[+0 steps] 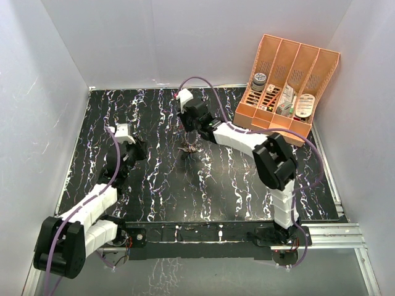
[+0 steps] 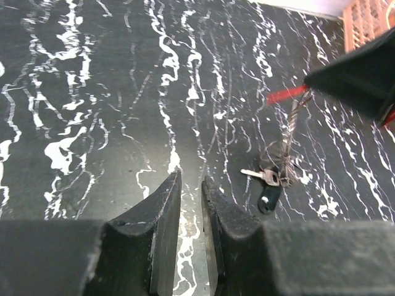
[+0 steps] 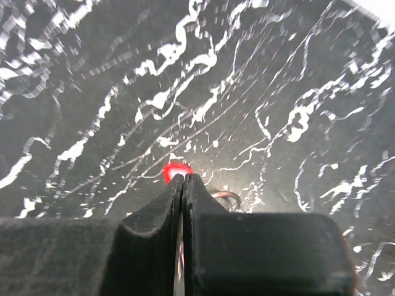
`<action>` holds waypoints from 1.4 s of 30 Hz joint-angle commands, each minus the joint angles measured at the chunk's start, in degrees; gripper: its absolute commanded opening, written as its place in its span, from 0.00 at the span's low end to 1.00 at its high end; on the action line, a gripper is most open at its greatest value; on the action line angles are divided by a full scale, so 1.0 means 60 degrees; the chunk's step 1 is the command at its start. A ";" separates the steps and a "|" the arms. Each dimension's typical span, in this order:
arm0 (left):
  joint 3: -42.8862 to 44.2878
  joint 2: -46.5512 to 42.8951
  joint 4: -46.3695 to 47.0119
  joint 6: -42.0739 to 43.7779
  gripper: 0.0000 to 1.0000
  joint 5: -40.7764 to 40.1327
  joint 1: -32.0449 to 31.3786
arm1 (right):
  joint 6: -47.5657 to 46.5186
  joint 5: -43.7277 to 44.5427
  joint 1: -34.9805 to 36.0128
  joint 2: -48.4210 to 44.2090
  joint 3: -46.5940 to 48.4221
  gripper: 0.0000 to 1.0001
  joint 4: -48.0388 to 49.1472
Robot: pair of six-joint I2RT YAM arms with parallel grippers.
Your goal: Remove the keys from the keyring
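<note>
My right gripper is shut on the red-headed key, whose red tip pokes out past the fingertips. In the left wrist view that key sticks out of the right gripper, and the thin keyring hangs down from it to the table. A small silver key and a black-headed key rest on the table under it. From above the bunch lies just below the right gripper. My left gripper is empty, jaws a narrow gap apart, well above the table left of the keys.
An orange divided organizer with small items leans at the back right corner. White walls close in the black marbled table on three sides. The right arm's elbow stands over the right half.
</note>
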 commanded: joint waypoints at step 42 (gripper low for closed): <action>0.1778 0.2736 0.6991 -0.0974 0.30 0.7369 -0.1148 | 0.1008 0.0734 0.1051 -0.5646 -0.1980 0.00 0.1374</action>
